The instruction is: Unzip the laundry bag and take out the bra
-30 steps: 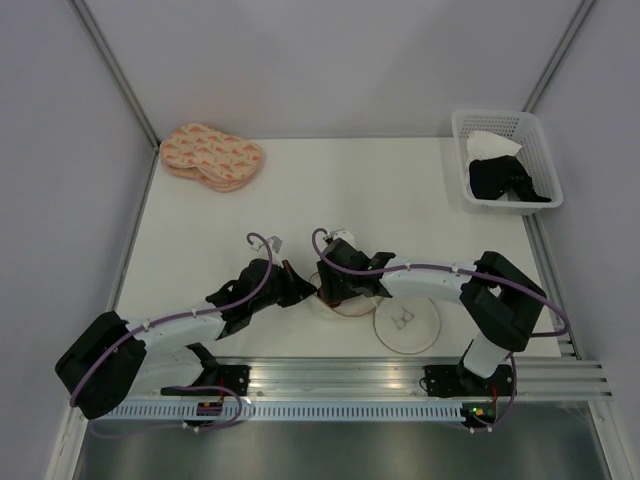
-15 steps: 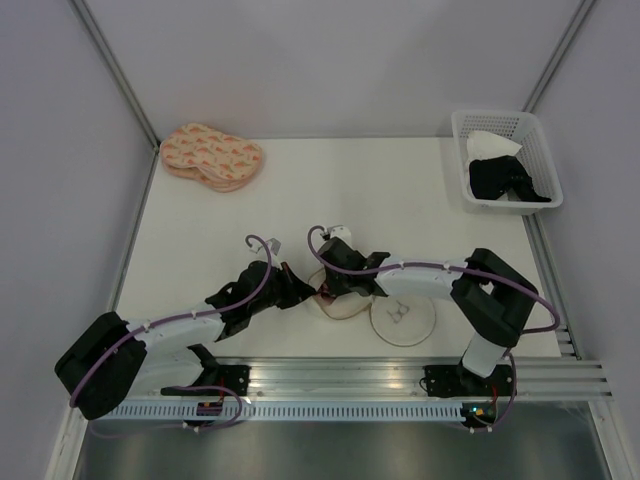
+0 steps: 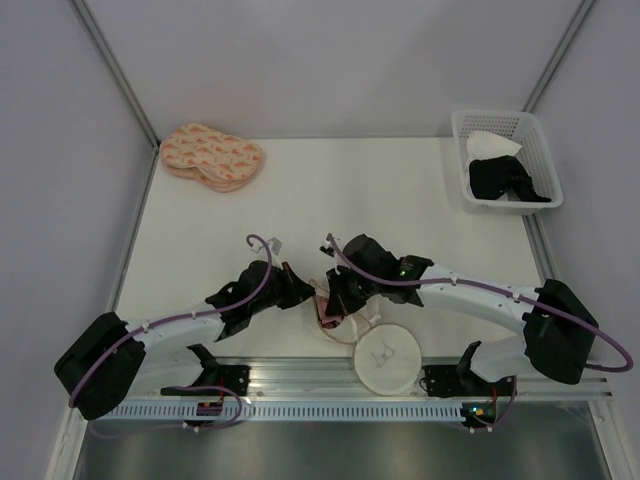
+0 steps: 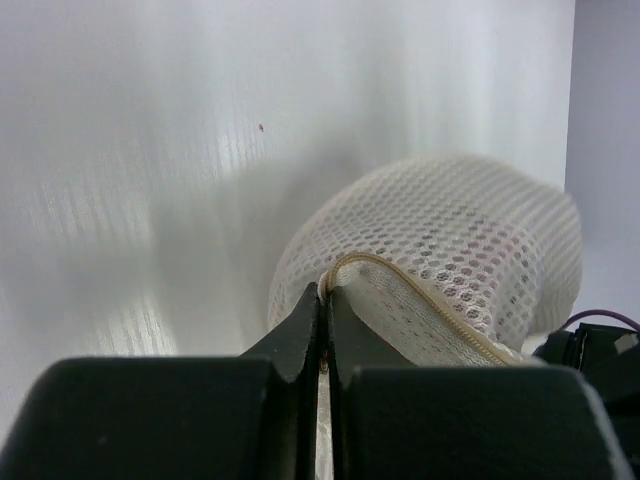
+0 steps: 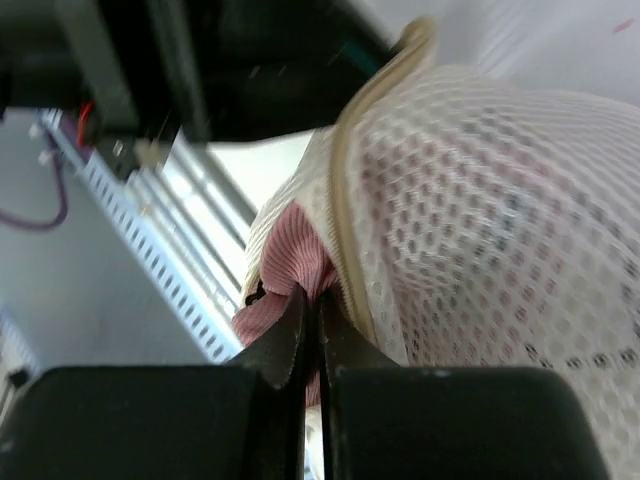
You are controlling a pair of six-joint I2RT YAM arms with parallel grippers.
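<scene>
- The white worktop (image 3: 350, 190) carries everything, and both my arms reach in over its near half.
- A white plastic lattice basket (image 3: 460, 150) sits far beyond my right tool, at the back right corner, with a black garment (image 3: 505, 180) in it.
- The peach oval pads with a pink pattern (image 3: 212, 155) lie well beyond my left tool, at the back left.
- The small white mesh drum-shaped laundry bag (image 3: 388, 356) hangs between my two tools. Its round cream face with the dark line drawing is just near-side of the right tool.
- The dusty-pink soft fabric bra (image 5: 290, 265) shows at the bag's opening, right at the right tool's tips.
- My left tool (image 4: 323, 300) is clamped on the bag's cream zip edge.
- My right tool (image 5: 310, 300) is pinched closed on the bra's pink fabric.
</scene>
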